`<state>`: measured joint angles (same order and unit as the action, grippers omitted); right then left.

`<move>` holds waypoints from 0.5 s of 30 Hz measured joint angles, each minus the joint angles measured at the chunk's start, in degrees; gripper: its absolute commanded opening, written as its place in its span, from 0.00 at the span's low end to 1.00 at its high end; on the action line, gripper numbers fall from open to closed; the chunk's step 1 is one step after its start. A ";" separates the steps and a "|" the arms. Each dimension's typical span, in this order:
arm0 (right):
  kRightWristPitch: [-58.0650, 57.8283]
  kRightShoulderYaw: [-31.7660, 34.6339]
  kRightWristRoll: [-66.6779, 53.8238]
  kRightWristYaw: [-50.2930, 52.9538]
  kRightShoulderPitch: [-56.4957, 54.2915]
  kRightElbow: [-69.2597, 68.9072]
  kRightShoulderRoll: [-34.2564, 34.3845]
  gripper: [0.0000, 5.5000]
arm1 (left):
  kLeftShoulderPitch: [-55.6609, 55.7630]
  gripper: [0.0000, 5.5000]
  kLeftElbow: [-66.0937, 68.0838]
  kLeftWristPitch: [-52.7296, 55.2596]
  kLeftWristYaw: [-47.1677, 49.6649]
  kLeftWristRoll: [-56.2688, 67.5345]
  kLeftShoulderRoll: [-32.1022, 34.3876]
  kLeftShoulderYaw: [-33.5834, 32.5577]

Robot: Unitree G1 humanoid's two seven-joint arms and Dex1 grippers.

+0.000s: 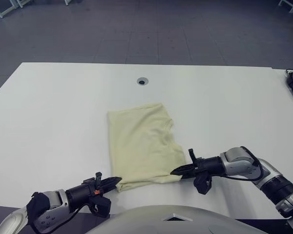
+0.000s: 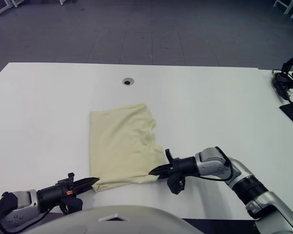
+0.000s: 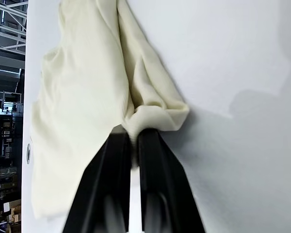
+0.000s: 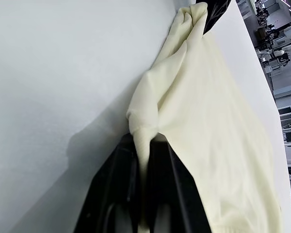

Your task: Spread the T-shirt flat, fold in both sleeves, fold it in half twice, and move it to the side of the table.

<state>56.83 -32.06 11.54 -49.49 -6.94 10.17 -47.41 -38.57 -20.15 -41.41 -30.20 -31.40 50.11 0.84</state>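
The shirt (image 1: 141,146) looks soft and floppy. Left gripper (image 1: 118,181) and right gripper (image 1: 175,171) fingers pinch its lower corners, likely good holding spots.

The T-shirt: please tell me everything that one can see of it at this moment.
The T-shirt is pale yellow, of soft, thin-looking cloth, folded into a rough rectangle with some wrinkles. It lies flat on the white table, toward the near edge. Its two near corners are bunched and pinched: the left gripper is shut on the left corner, the right gripper on the right one.
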 measured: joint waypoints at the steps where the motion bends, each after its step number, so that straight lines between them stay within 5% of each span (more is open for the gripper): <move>1: -0.59 -0.10 -0.65 -0.33 0.04 0.00 0.00 0.00 | -0.11 0.01 -0.11 0.33 -0.35 0.20 0.18 0.00; 4: -5.04 -0.78 -5.65 -3.31 0.69 -0.53 -0.15 0.00 | -0.61 0.01 -0.55 2.16 -2.20 3.12 0.49 0.07; 10: -31.75 -1.67 -31.37 -16.97 7.12 -15.77 -8.65 0.00 | -5.31 0.01 -5.84 11.66 -11.55 22.68 3.32 0.08; 15: -51.30 5.40 -54.47 -25.37 10.93 -29.89 -18.01 0.00 | -14.23 0.01 -10.67 19.77 -24.22 46.22 9.77 -7.14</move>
<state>5.53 -26.65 -42.93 -74.85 3.99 -19.73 -65.42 -52.80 -30.81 -21.64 -54.42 14.82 59.88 -6.30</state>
